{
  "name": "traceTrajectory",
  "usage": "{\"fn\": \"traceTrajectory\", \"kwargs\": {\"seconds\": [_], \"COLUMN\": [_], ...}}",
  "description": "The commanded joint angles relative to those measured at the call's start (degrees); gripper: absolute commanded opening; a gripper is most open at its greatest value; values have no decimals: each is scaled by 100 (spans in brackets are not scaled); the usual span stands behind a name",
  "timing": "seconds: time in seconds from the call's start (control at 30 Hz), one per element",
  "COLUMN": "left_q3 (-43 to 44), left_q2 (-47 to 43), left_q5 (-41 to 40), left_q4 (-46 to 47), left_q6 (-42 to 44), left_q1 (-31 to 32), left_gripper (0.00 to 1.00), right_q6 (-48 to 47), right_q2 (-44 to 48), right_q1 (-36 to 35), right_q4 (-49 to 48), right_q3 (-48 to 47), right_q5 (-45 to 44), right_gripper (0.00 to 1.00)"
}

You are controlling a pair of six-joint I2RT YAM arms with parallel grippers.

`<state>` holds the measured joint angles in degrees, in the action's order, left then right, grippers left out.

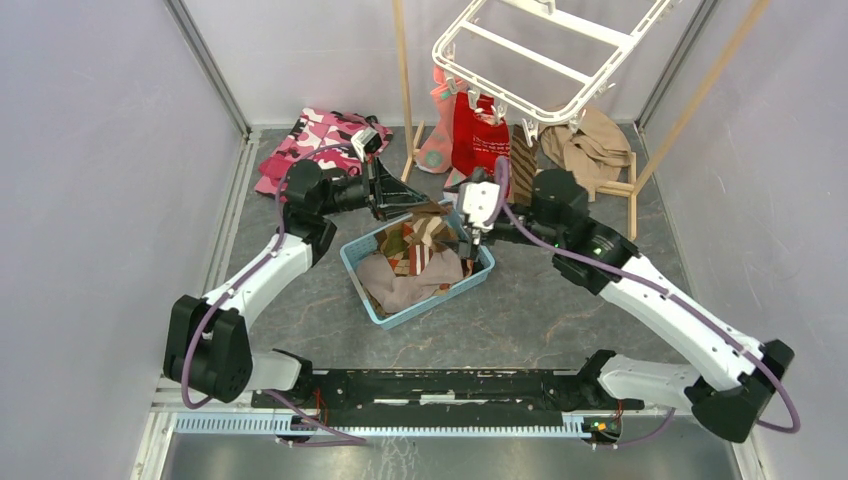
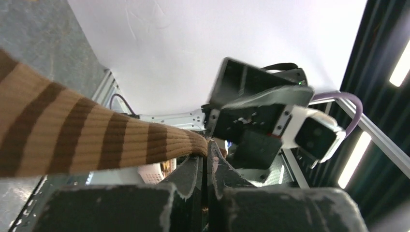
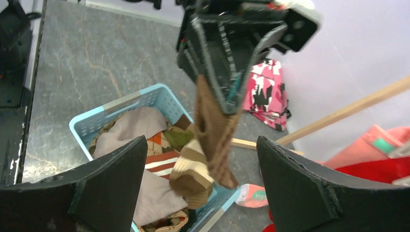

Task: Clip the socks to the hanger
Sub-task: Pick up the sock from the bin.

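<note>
Grey tabletop (image 1: pixel 560 320), left end effector (image 2: pixel 207 153) pinching brown sock (image 3: pixel 212 128), long axis vertical

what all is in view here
hanger: 1, white, top centre
pink sock: 1, clipped at hanger's left
red sock: 1, clipped beside it
striped sock: 1, brown, clipped right of red
held sock: 1, brown-cream stripes, above basket
basket: 1, light blue, table centre
laundry: heap, mixed colours, in basket
camo garment: 1, pink, far left
tan cloth: 1, below hanger's right
poles: 2 upright, wood, flanking hanger
table: 1, grey
left gripper: shut on held sock
right gripper: open, either side of held sock
</note>
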<state>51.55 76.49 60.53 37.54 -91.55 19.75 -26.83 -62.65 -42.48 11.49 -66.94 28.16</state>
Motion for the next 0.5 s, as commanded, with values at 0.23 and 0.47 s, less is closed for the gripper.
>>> {"fn": "traceTrajectory", "kwargs": {"seconds": [0.23, 0.47], "left_q3": [259, 250], "left_q2": [28, 118], "left_q5": [41, 29], "left_q4": [707, 693], "left_q6": [-707, -698], "left_q1": [99, 97], "left_gripper": [2, 2], "right_q6": [-675, -531], "right_q2": [-370, -363], "right_q1": [-393, -406], "right_q4": [8, -182], "right_q3": [-498, -487], "right_q5": [-789, -636], "right_gripper": [63, 26]}}
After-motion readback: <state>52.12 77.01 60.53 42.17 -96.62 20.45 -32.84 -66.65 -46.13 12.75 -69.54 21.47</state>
